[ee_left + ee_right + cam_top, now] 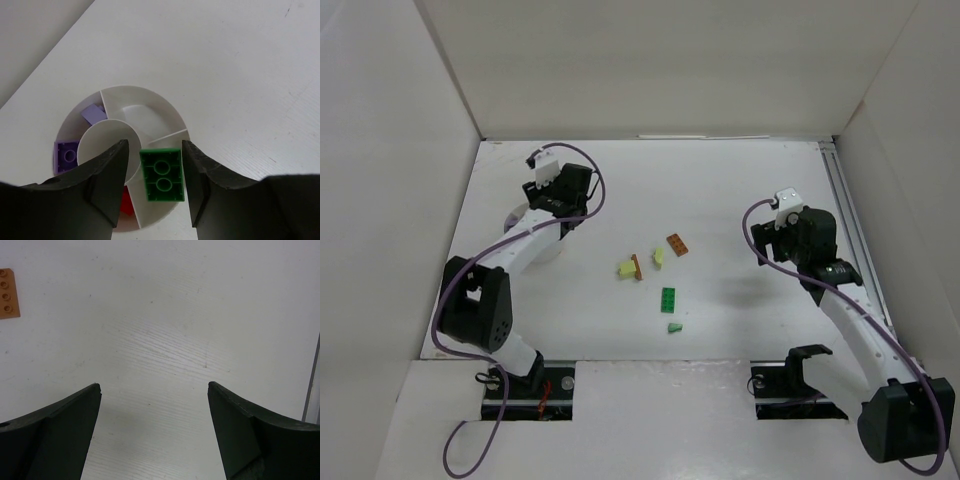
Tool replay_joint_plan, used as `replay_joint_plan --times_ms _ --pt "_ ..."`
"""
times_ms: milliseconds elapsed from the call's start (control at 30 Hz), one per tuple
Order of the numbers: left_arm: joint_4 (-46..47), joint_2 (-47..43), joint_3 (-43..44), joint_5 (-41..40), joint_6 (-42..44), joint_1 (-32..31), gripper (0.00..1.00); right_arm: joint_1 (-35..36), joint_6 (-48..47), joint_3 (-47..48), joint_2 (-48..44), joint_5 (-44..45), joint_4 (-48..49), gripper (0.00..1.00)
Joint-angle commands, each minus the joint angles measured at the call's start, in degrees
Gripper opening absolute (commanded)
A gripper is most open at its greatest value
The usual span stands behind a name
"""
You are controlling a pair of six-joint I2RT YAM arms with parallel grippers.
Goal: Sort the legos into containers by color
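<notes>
Left jaws, slightly apart, flank a green brick [161, 175] over the divided round cup [145, 114]; a red brick [127, 202] hides half behind one. Right jaws gape wide above the bench [160, 315], an orange-brown brick [9, 294] cut off.

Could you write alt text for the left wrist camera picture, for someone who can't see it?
A green plastic brick sits between the two fingers of the black end effector, over a round white divided plastic container. Purple bricks and a red brick lie inside it.
</notes>
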Motion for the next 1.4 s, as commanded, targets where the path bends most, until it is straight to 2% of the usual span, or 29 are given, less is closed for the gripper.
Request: replay_joint_plan --times_ms 0,367,400,433,533,567,600,633,667,700,767,800,900,933,1033,1133,1367 --pt "-0.6 1.3 1.4 -2.2 -0.3 0.1 0.44 -0.4 -0.4 1.3 -1.9 0.5 0.7 0.92" --pt "-2.6 0.1 2.6 0.2 -0.8 -1.0 0.44 -0.4 -0.4 1.3 -1.9 0.5 0.7 0.92" --pt "-2.6 -0.7 2.6 0.8 -0.3 -1.7 0.46 -0.4 -0.4 1.3 -1.9 0.5 0.7 0.92" --pt "-1.6 -2.5 2.6 1.6 1.3 -2.4 0.54 -0.4 -0.4 1.3 -1.9 0.5 0.7 0.92" --pt "2.1 -7.2 1.3 13.0 5.1 -5.5 0.75 -0.4 -0.4 0.8 -2.4 -0.1 0.7 0.92" --pt "3.6 -8.4 0.4 17.6 7.9 -6.8 0.88 -0.4 -0.4 0.8 -2.4 -0.1 0.7 0.92" --pt "6.8 -9.7 -1.9 28.9 9.4 -7.5 0.92 -0.4 -0.4 0.8 -2.4 0.4 1.3 0.93" --pt "8.3 -11.0 -3.3 33.8 10.3 -8.3 0.94 -0.4 0.4 0.8 -2.4 1.0 1.3 0.94" --pt "9.8 -13.5 -4.9 37.9 10.9 -9.3 0.97 -0.4 1.7 0.3 -2.4 1.7 1.3 1.00" --pt "11.1 -14.6 -6.4 44.3 10.9 -11.6 1.00 -0.4 2.5 0.3 -2.4 3.8 1.3 1.00" --pt "13.0 -16.8 -9.9 49.0 10.9 -14.7 1.00 -0.4 4.8 0.3 -2.4 6.1 1.3 1.00" --pt "13.7 -16.8 -10.6 50.2 10.2 -18.4 1.00 -0.4 5.6 0.3 -2.4 7.2 1.3 1.00" --pt "11.6 -15.2 -11.6 48.2 5.6 -24.9 1.00 -0.4 7.8 0.3 -2.9 10.6 1.3 1.00" --pt "11.1 -14.2 -11.6 46.7 4.0 -29.0 1.00 -0.4 7.8 0.3 -3.4 11.3 1.3 1.00" --pt "12.0 -8.9 -11.6 47.5 -0.2 -34.9 0.90 -0.4 7.8 0.3 -4.0 11.4 1.8 1.00" --pt "10.7 -3.0 -9.7 46.6 -3.1 -37.9 0.80 -0.4 7.8 -0.3 -4.1 9.3 1.8 1.00" --pt "-0.4 5.7 -3.2 34.3 -9.6 -42.1 0.74 -0.4 6.8 -1.3 -4.6 7.0 2.3 1.00"
